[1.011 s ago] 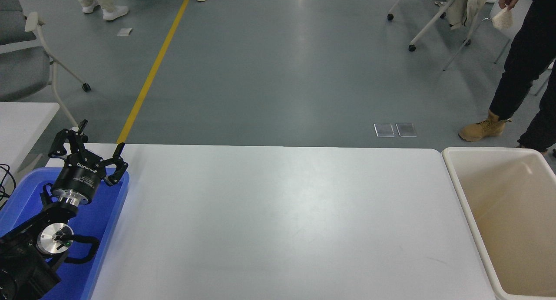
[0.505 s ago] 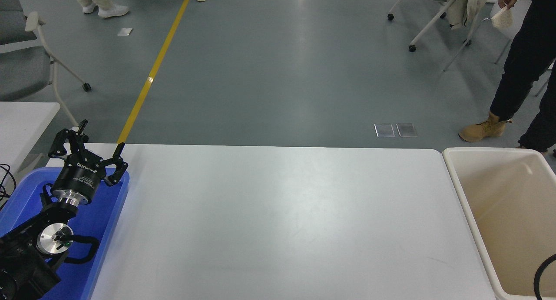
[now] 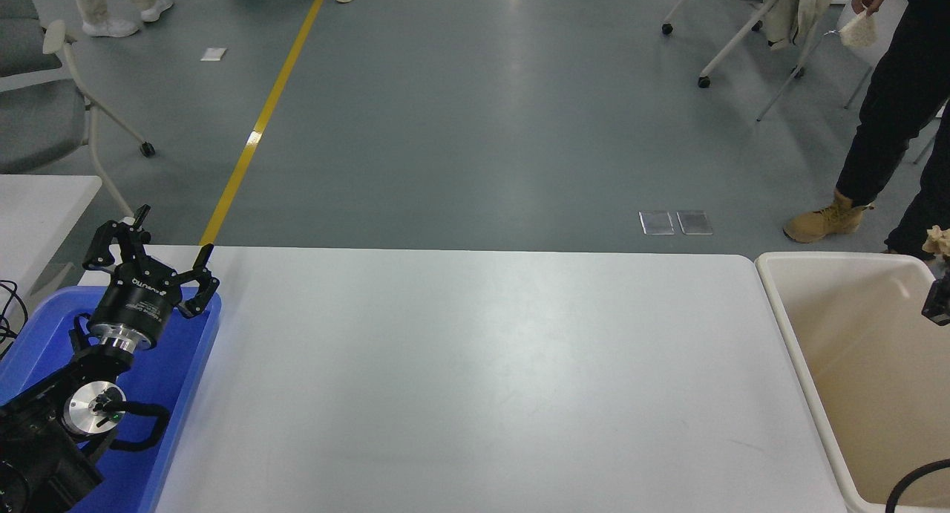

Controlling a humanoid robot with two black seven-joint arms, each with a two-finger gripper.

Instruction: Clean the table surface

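The table point(image 3: 475, 379) fills the middle of the view. Left tool point(image 3: 148, 257) hangs parked over a blue tray point(image 3: 189, 364), fingers spread wide. At the right edge, only a sliver of the right tool point(image 3: 937, 299) shows above the bin point(image 3: 798, 350); I cannot tell its state. A crumpled scrap point(image 3: 937, 240) above it could fall outside the bin.

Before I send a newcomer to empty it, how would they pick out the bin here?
Start at the big white table that fills most of the view and follow it to its right end. The bin stands right against that end: a deep beige plastic tub with a thick rounded rim. Unlike the shallow blue tray at the left end, it is pale and tall-walled.
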